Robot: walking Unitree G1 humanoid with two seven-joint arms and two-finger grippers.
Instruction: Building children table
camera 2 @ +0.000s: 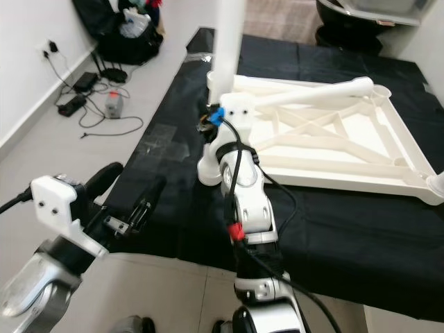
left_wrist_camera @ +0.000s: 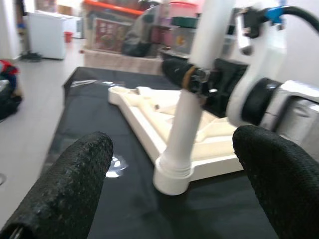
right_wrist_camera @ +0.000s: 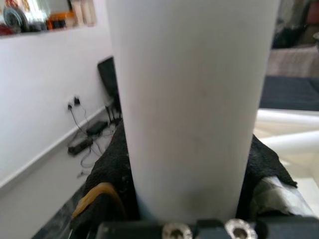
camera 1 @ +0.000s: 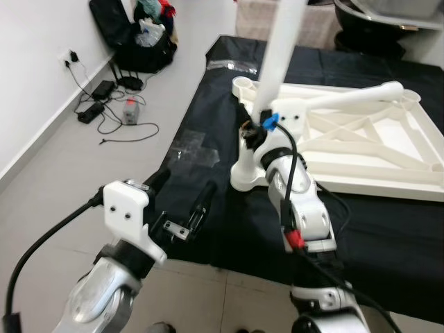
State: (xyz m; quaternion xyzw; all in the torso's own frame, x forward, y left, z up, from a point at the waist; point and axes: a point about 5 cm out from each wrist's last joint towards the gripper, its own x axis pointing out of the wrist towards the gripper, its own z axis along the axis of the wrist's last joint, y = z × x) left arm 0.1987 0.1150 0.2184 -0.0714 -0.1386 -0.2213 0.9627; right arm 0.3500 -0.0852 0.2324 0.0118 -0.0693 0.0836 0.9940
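Table leg [camera 1: 281, 52] stands upright at the near left corner of the upturned white tabletop [camera 1: 374, 149], and we grip it.

Our right gripper [camera 1: 254, 125] is clamped around the leg above its flared foot, on the black sheet [camera 1: 201, 173]. Our left gripper [camera 1: 182, 202] hovers nearby over the sheet's edge, fingers spread apart, holding nothing.

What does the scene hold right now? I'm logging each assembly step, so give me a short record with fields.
surface: black cloth spread over a table
tabletop: white tabletop lying upside down on the cloth, ribs showing
standing leg: white leg upright at the tabletop's near left corner
other leg: second leg lying across the tabletop
right gripper: fingers shut around the standing leg
left gripper: fingers open, hovering over the cloth's near edge, holding nothing
background: cables along the wall
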